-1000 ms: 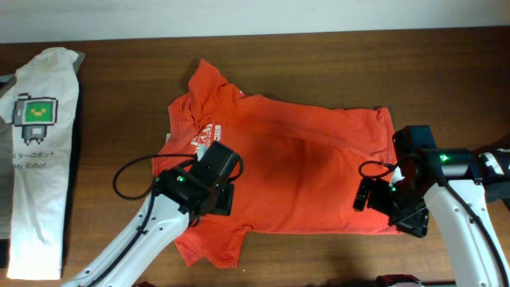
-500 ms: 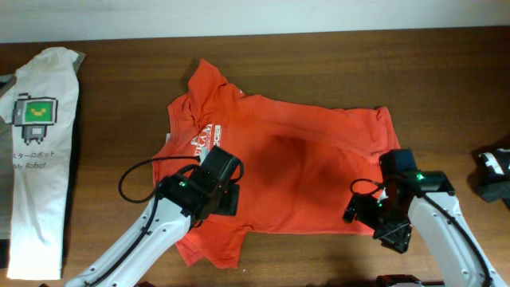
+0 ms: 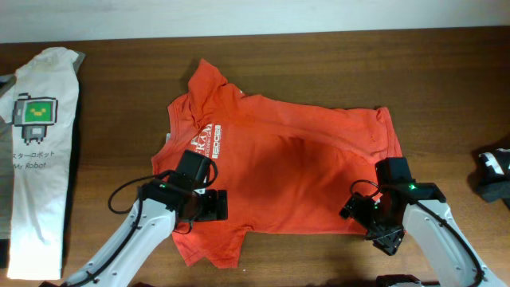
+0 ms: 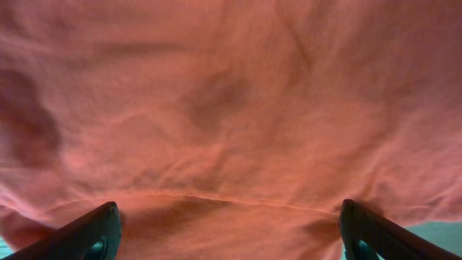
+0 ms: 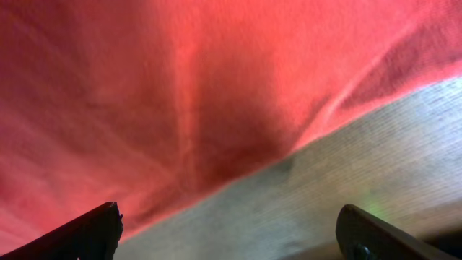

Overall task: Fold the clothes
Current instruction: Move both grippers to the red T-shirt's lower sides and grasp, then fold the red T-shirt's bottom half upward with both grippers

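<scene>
**Red-orange T-shirt laid flat; both claws spread over its near edge**

The red-orange T-shirt [image 3: 295,167] lies spread open in the middle of the wooden table [image 3: 319,56]. Its collar is to the left and its hem to the right. One sleeve points far and the other near. The white lettering [image 3: 209,140] faces up on the left part of the chest. No fold is made yet. The body is flat apart from shallow creases.

The arms appear to be stationed at opposite ends of the near side so that the edge can be lifted evenly and carried over.

The left gripper [image 3: 209,205] sits over the fabric close to the near sleeve. In its wrist view the left gripper [image 4: 227,220] has its fingers spread wide. Wrinkled cloth and a seam line show below them, and nothing is pinched.

The right gripper [image 3: 362,214] sits at the near right hem corner. In its wrist view the right gripper [image 5: 227,220] is likewise spread wide, straddling the fabric edge with bare wood beside it, and it holds nothing. Contact with the cloth cannot be confirmed for either claw.

A white T-shirt with a green pixel-robot print [image 3: 36,143] lies at the far left, well apart. A dark object [image 3: 494,177] sits at the right edge and cannot be identified.
</scene>
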